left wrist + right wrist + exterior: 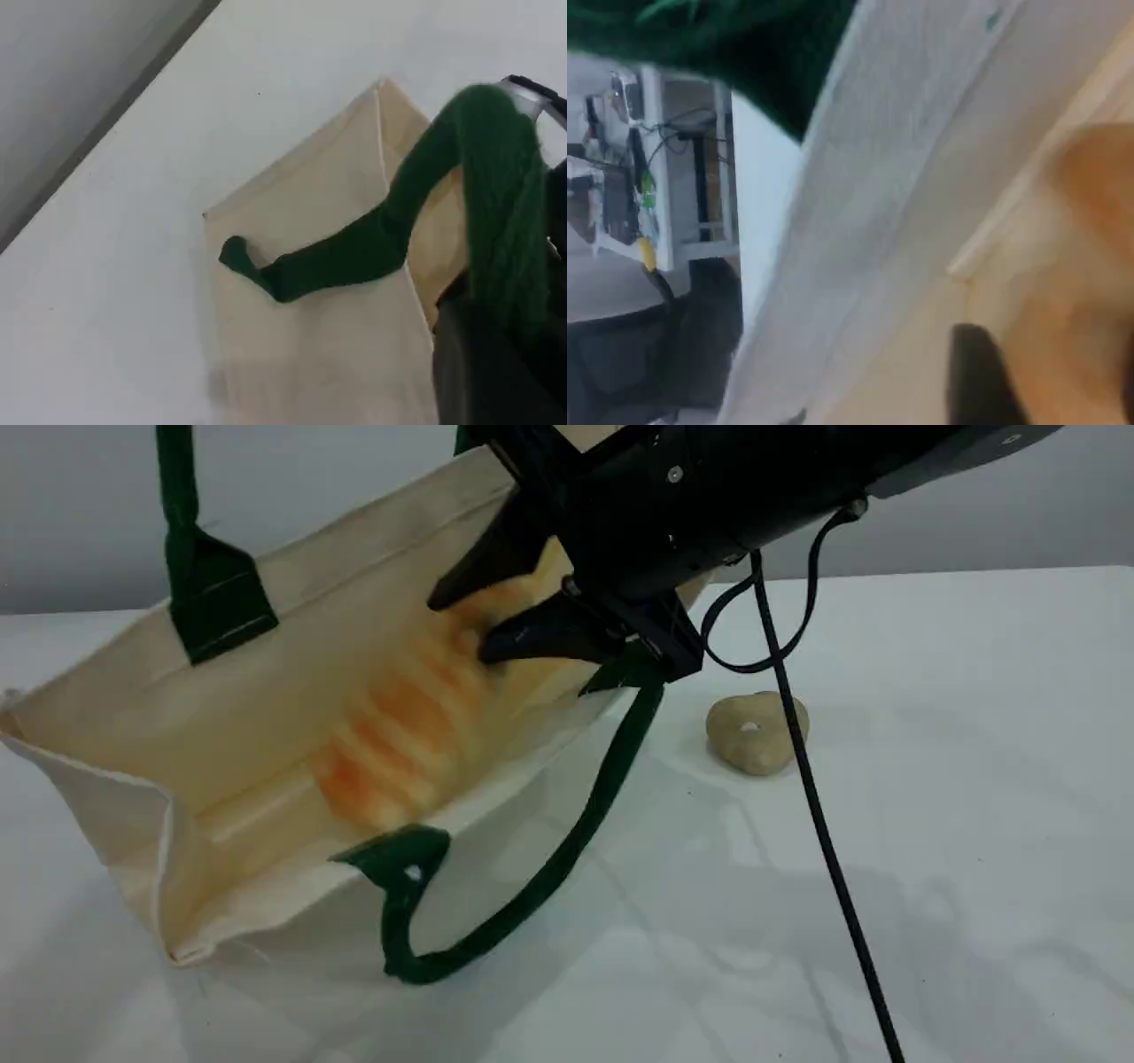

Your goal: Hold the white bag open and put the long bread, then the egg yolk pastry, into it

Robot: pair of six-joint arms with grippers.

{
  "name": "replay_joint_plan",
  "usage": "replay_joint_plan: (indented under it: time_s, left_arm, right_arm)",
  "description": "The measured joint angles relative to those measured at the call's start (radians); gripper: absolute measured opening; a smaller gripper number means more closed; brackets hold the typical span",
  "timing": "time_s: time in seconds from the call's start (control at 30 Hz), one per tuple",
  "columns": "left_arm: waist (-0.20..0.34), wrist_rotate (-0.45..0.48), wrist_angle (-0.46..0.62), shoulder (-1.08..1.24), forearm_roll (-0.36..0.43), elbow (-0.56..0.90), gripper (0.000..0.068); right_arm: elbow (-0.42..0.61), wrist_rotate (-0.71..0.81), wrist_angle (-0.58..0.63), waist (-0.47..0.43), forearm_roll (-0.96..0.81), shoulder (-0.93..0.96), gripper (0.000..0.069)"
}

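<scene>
The white bag [266, 691] lies on its side with its mouth facing me, its upper green handle [177, 505] pulled up out of frame. In the left wrist view that handle [496, 177] runs into my left gripper [500, 319], which is shut on it. My right gripper [461, 629] is inside the bag's mouth with its fingers spread. The long bread [399, 726] shows as an orange blur inside the bag, just under those fingers. The egg yolk pastry [757, 731] sits on the table to the right of the bag. The right wrist view shows one dark fingertip [979, 381] against bag fabric [877, 177].
The bag's lower green handle [611, 779] loops out onto the white table [974, 824] in front of the bag. A black cable [824, 833] hangs from the right arm and crosses in front of the pastry.
</scene>
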Motion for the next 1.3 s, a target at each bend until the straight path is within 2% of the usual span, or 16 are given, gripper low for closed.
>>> replay_joint_plan:
  time_s: [0.13,0.23,0.43,0.8,1.17,1.3]
  left_arm:
    - [0.0,0.0,0.0,0.0,0.001,0.0,0.0084]
    - [0.0,0.0,0.0,0.0,0.001,0.0,0.0084]
    - [0.0,0.0,0.0,0.0,0.005,0.0,0.0084]
    - [0.0,0.0,0.0,0.0,0.008,0.0,0.0084]
    - [0.0,0.0,0.0,0.0,0.008,0.0,0.0084]
    - [0.0,0.0,0.0,0.0,0.008,0.0,0.0084]
  right_arm:
    - [0.0,0.0,0.019,-0.004,-0.001,-0.001,0.0531]
    - [0.0,0.0,0.063,-0.013,-0.001,-0.003,0.0586]
    - [0.0,0.001,0.141,-0.047,-0.008,-0.027,0.0582]
    - [0.0,0.015,0.145,-0.137,-0.144,-0.116,0.058]
    - [0.0,0.069,0.142,-0.339,-0.395,-0.189,0.058]
    - [0.0,0.084,0.103,-0.404,-0.496,-0.188,0.0578]
